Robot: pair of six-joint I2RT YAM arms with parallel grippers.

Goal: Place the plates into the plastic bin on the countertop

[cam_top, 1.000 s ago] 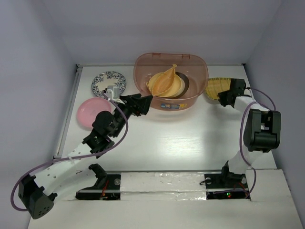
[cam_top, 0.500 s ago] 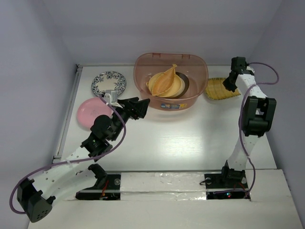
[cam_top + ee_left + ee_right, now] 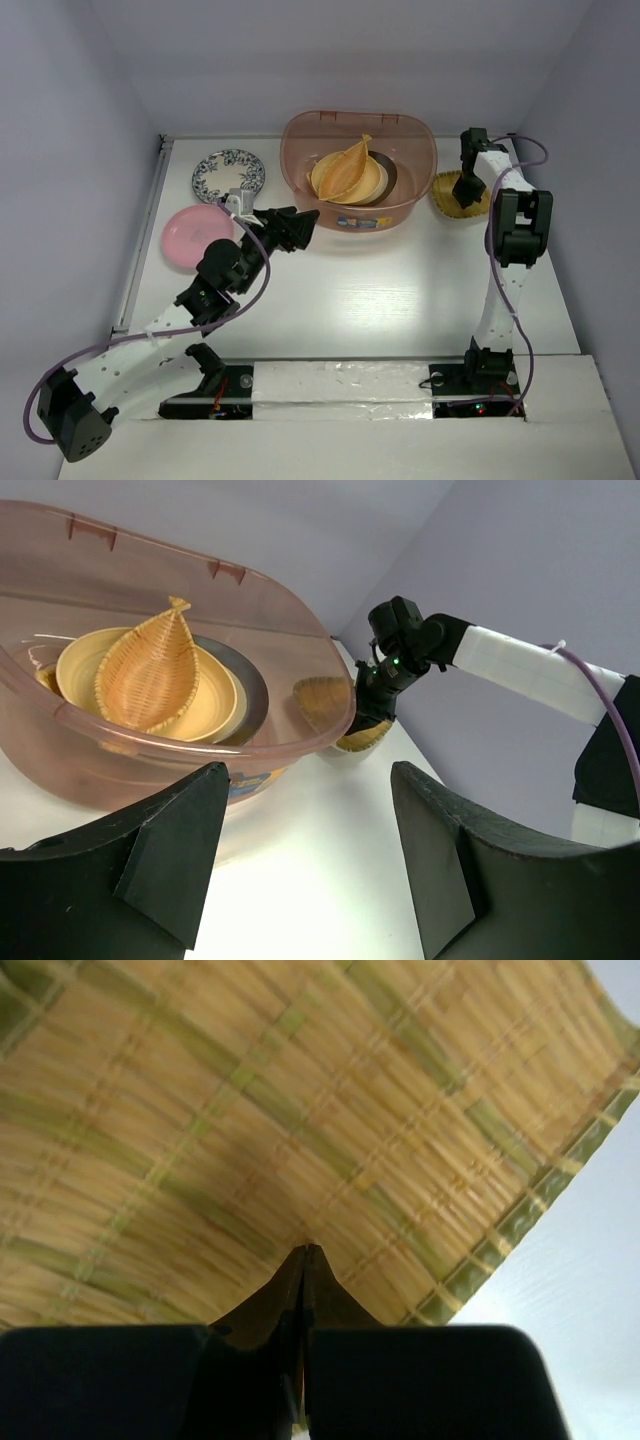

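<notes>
The reddish plastic bin (image 3: 358, 215) stands at the back centre and holds the orange round plate (image 3: 368, 182), the leaf-shaped plate (image 3: 345, 165) and the dark-rimmed cream plate (image 3: 388, 178); all three also show in the left wrist view (image 3: 150, 675). The blue-and-white plate (image 3: 228, 172) and the pink plate (image 3: 185, 237) lie left of the bin. The yellow ribbed plate (image 3: 447, 192) lies right of it. My right gripper (image 3: 466, 188) is shut, its tips (image 3: 303, 1250) on the yellow plate's woven surface (image 3: 300, 1110). My left gripper (image 3: 308, 222) is open and empty before the bin's front wall (image 3: 308, 780).
The white countertop (image 3: 380, 290) is walled by lilac panels at the back and both sides. A metal rail (image 3: 145, 230) runs along the left edge. The right arm's links (image 3: 515, 225) rise near the right wall. The fan-shaped plate lies under my right gripper.
My right gripper has swung from the yellow plate's right side to above it, further left, and come down onto it. My left gripper has sunk slightly.
</notes>
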